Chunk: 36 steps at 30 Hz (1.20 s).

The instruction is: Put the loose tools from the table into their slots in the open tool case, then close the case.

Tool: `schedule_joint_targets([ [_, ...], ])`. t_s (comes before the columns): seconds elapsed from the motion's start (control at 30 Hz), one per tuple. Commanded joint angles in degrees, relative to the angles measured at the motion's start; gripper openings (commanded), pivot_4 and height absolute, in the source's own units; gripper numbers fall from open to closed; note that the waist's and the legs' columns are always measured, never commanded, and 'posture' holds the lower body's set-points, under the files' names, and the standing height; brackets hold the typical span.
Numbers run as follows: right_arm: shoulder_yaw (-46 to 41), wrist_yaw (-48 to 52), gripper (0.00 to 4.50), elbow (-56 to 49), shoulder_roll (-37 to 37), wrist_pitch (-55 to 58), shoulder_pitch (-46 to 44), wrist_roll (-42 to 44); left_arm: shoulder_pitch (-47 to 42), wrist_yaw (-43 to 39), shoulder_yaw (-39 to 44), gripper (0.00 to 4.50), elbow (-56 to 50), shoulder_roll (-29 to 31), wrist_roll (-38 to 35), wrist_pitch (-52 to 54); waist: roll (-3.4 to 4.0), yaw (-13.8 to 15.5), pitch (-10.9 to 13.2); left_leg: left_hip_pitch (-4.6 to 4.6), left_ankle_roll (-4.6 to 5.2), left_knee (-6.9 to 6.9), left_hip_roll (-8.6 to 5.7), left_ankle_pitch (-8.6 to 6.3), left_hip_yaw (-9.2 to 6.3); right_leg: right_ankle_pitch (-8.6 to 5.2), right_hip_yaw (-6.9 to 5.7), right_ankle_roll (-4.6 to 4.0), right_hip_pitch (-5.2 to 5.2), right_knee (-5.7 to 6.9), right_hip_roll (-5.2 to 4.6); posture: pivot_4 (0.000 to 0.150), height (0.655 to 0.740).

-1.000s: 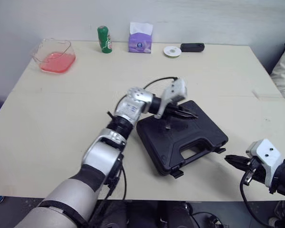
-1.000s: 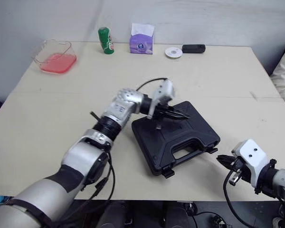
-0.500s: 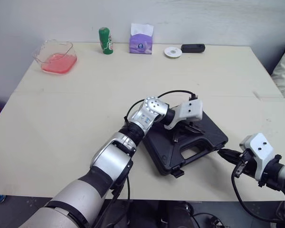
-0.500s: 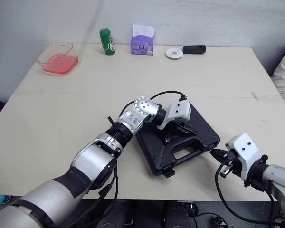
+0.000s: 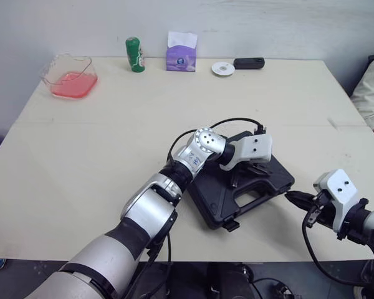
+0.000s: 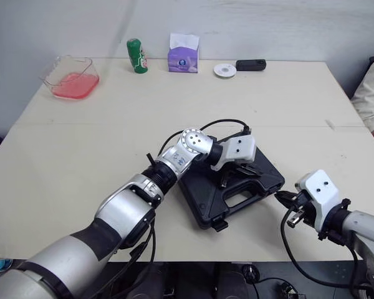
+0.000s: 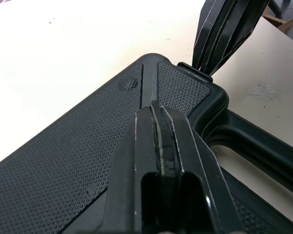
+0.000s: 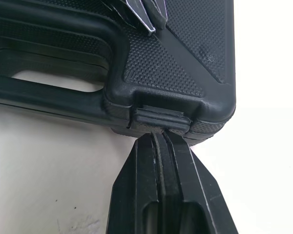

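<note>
One black tool case (image 5: pixel 213 200), pebbled hard plastic with a moulded handle, is lying closed near the table's (image 5: pixel 81 156) front edge. The left end effector (image 7: pixel 158 117), fingers pressed together, is leaning on the lid. The right end effector (image 8: pixel 158 142), also closed and empty, is touching the corner latch (image 8: pixel 161 118). Well apart at the far edge, a green can (image 5: pixel 133 54), a purple tissue box (image 5: pixel 181 51) and a clear tub (image 5: pixel 69 74) are standing.

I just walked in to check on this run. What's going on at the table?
The black tool case lies closed on the table. The robot's left claw, shut, rests tip-down on the lid. The right claw, also shut, has its tip at the latch on the case's corner, apparently working to fasten it.
</note>
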Motion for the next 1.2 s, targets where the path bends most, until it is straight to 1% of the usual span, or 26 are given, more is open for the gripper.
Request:
schedule_joint_targets([
  [0.03, 0.35, -0.80, 0.00, -1.35, -0.26, -1.37, -3.34, 0.67, 1.89, -0.53, -4.17, 0.06, 4.30, -0.48, 4.84, 0.87, -0.04, -0.08, -0.04, 0.02, 0.00, 0.00, 0.02, 0.00, 0.02, 0.01, 0.01, -0.01, 0.01, 0.00, 0.01, 0.150, 0.7244],
  [0.27, 1.56, -0.74, 0.00, -1.63, -0.34, -1.07, -3.75, 0.55, 2.46, 0.50, -5.13, 0.06, 4.63, -0.57, 6.53, 0.41, -0.07, -0.04, -0.08, 0.18, 0.00, -0.01, 0.05, -0.05, 0.07, 0.01, 0.07, -0.02, 0.12, -0.01, 0.02, 0.150, 0.7244],
  [0.57, 3.43, -1.63, 0.00, -2.16, -0.17, 0.43, -7.82, 1.50, 2.07, 3.41, -6.04, 0.06, 5.65, -0.05, 7.22, 1.10, -0.18, -0.03, -0.36, 0.42, 0.03, -0.02, 0.11, -0.18, 0.16, 0.02, 0.17, -0.05, 0.28, -0.03, 0.03, 0.150, 0.7244],
  [0.7, 2.28, -0.44, 0.00, -3.60, -1.48, 1.65, -5.67, 1.72, 1.50, 2.94, -3.63, 0.06, 4.83, 0.80, 4.56, 0.58, -0.27, 0.46, -0.45, 0.38, 0.05, -0.03, 0.10, -0.19, 0.08, 0.02, 0.09, -0.05, 0.31, -0.10, 0.01, 0.150, 0.7244],
  [0.77, -0.15, 1.06, 0.00, -5.73, -2.13, 2.79, -3.62, 3.91, 0.96, -0.31, -0.97, 0.06, 3.12, 2.37, 1.56, 1.95, -0.27, 0.36, -0.45, 0.36, 0.11, -0.03, 0.07, -0.23, 0.12, 0.04, 0.12, -0.02, 0.33, -0.15, -0.03, 0.150, 0.7244],
  [0.8, -1.93, 2.54, 0.00, -7.59, -2.36, 3.45, -2.12, 6.11, 1.01, -4.02, 0.62, 0.06, 0.58, 4.19, -0.73, 1.81, -0.27, 0.25, -0.45, 0.34, 0.12, -0.03, 0.07, -0.23, 0.14, 0.05, 0.13, -0.01, 0.32, -0.17, -0.04, 0.150, 0.7244],
  [0.87, -5.23, 5.38, 0.00, -11.41, -2.40, 5.35, 0.27, 12.52, 1.98, -14.06, 3.99, 0.06, -8.02, 8.77, -7.06, 5.16, -0.18, -0.34, -0.43, 0.34, 0.11, -0.06, 0.12, -0.24, 0.20, 0.06, 0.18, -0.03, 0.24, -0.14, 0.01, 0.150, 0.7244],
  [0.9, -6.11, 6.32, 0.00, -12.60, -2.57, 6.21, 1.00, 15.19, 2.79, -17.53, 4.84, 0.06, -12.09, 10.55, -9.27, 7.78, -0.03, -0.82, -0.37, 0.34, 0.08, -0.10, 0.14, -0.23, 0.22, 0.05, 0.20, -0.05, 0.20, -0.11, 0.04, 0.150, 0.7244],
  [0.97, -6.55, 7.01, 0.00, -14.22, -3.07, 7.37, 2.30, 18.09, 5.20, -22.27, 5.11, 0.06, -20.25, 13.75, -12.38, 13.40, -0.01, -1.19, -0.34, 0.34, -0.08, -0.19, 0.23, -0.16, 0.20, -0.04, 0.19, -0.22, 0.11, 0.01, 0.13, 0.150, 0.7244],
  [1.03, -4.70, 7.11, 0.00, -15.54, -3.69, 7.69, 3.82, 18.43, 8.69, -27.77, 4.59, 0.06, -30.32, 18.33, -15.69, 19.93, 0.04, -1.11, -0.31, 0.32, -0.25, -0.21, 0.23, -0.06, 0.11, -0.08, 0.11, -0.29, 0.09, 0.05, 0.16, 0.150, 0.7244],
  [1.07, -3.92, 6.99, 0.00, -15.85, -3.98, 7.71, 4.25, 18.51, 9.97, -29.25, 4.24, 0.06, -34.09, 20.02, -16.77, 22.66, 0.04, -0.89, -0.31, 0.31, -0.27, -0.22, 0.22, -0.04, 0.10, -0.08, 0.11, -0.29, 0.09, 0.04, 0.16, 0.150, 0.7244],
  [1.13, -0.94, 6.46, 0.00, -16.30, -4.50, 7.17, 4.83, 17.51, 12.84, -31.26, 3.00, 0.06, -42.03, 24.06, -19.97, 27.85, 0.04, -0.63, -0.31, 0.25, -0.42, -0.12, 0.18, 0.05, 0.08, -0.07, 0.11, -0.26, 0.14, 0.03, 0.14, 0.150, 0.7244],
  [1.2, 5.10, 4.95, 0.00, -16.57, -4.37, 6.68, 4.99, 15.19, 16.77, -31.46, 0.71, 0.06, -48.79, 27.53, -20.30, 30.43, 0.05, -0.49, -0.31, 0.27, -0.23, -0.09, 0.11, -0.05, 0.12, 0.00, 0.24, -0.13, 0.18, -0.04, 0.08, 0.150, 0.7244],
])
